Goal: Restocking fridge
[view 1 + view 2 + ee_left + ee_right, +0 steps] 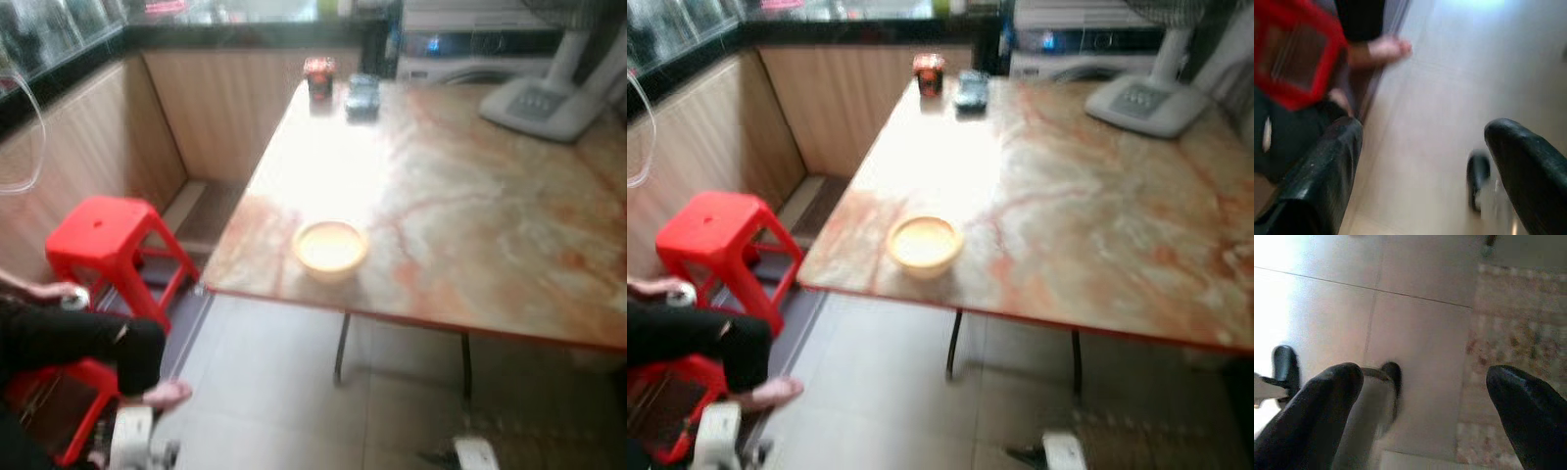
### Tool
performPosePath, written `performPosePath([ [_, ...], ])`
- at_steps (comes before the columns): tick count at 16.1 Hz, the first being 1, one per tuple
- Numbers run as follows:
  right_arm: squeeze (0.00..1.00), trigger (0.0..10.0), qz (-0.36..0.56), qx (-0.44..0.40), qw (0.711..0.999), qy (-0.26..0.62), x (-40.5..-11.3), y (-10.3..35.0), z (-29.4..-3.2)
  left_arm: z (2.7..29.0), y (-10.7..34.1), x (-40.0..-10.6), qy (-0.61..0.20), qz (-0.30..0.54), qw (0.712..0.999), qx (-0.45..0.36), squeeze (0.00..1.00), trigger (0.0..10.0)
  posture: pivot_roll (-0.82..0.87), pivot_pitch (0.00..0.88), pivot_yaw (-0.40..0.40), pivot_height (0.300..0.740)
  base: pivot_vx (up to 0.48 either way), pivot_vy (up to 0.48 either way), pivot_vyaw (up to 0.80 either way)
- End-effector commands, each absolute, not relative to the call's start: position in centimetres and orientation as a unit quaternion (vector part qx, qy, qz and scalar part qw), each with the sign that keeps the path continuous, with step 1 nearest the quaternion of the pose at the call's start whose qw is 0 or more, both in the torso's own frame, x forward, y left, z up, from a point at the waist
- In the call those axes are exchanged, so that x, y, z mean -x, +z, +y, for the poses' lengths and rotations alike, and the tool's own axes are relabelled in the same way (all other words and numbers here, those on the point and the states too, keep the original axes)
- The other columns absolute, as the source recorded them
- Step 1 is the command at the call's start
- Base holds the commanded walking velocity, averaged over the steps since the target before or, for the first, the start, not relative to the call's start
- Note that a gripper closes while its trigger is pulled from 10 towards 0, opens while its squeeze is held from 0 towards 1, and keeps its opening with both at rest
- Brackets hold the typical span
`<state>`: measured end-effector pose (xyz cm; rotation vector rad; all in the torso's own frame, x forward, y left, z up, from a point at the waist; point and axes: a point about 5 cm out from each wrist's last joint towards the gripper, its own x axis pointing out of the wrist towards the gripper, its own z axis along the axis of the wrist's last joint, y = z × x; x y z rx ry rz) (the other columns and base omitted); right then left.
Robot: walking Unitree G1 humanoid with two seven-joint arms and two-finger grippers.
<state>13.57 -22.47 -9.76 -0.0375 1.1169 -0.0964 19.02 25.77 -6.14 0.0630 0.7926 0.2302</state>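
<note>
Far left, from my head camera: a person seated low in dark trousers, one bare foot on the tiled floor, a hand resting on the knee

Beside the person: two red plastic stools; the farther stool stands against the wood-panelled wall, the nearer stool is partly hidden under the person's leg

Left gripper: hangs low above the floor, fingers spread wide, holding nothing; the foot and the near red stool sit beyond them in the wrist view

Centre: marbled orange-and-cream bench on thin dark legs, strong glare on its left half

On the bench, near the front left edge: a pale yellow bowl, upright; I cannot tell its contents

On the bench, far left corner: a small red jar and just beside it a dark bluish object, too blurred for me to name

Behind the bench: a white appliance against the wall

On the bench, far right corner: the white base of a standing fan

Right gripper: hangs idle over floor tiles next to a patterned rug, fingers wide apart, empty

I see no fridge from here; the bowl and the jar lie well apart from both grippers
</note>
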Motion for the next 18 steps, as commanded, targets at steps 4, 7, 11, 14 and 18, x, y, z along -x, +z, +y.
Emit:
performPosePath([
  [4,0.0,10.0,0.527,0.012,0.849,-0.042,-13.7,-9.8,-22.0,22.4,0.0,-25.2,0.094,0.109,0.987,-0.073,0.0,10.0,-0.03,0.004,0.065,0.74,0.0,0.0,0.0],
  [7,0.0,10.0,0.529,0.013,0.848,-0.041,-13.7,-9.8,-22.0,21.7,3.0,-26.6,0.079,0.019,0.992,-0.092,0.0,10.0,-0.03,0.006,0.065,0.74,0.0,0.0,0.0],
  [11,0.0,10.0,0.531,0.011,0.846,-0.043,-13.5,-9.9,-21.9,18.7,6.0,-27.5,0.0,-0.064,0.991,-0.118,0.0,10.0,-0.02,0.0,0.077,0.74,0.0,0.0,0.0],
  [14,0.0,10.0,0.531,0.01,0.846,-0.044,-13.3,-10.0,-21.8,16.3,8.3,-27.5,-0.046,-0.125,0.984,-0.12,0.0,10.0,-0.03,0.0,0.09,0.74,0.0,0.0,0.0],
  [18,0.0,10.0,0.528,0.003,0.848,-0.049,-13.2,-10.0,-21.6,15.1,12.1,-29.1,-0.016,-0.151,0.988,0.022,0.0,10.0,-0.03,0.0,0.097,0.74,0.0,0.0,0.0],
])
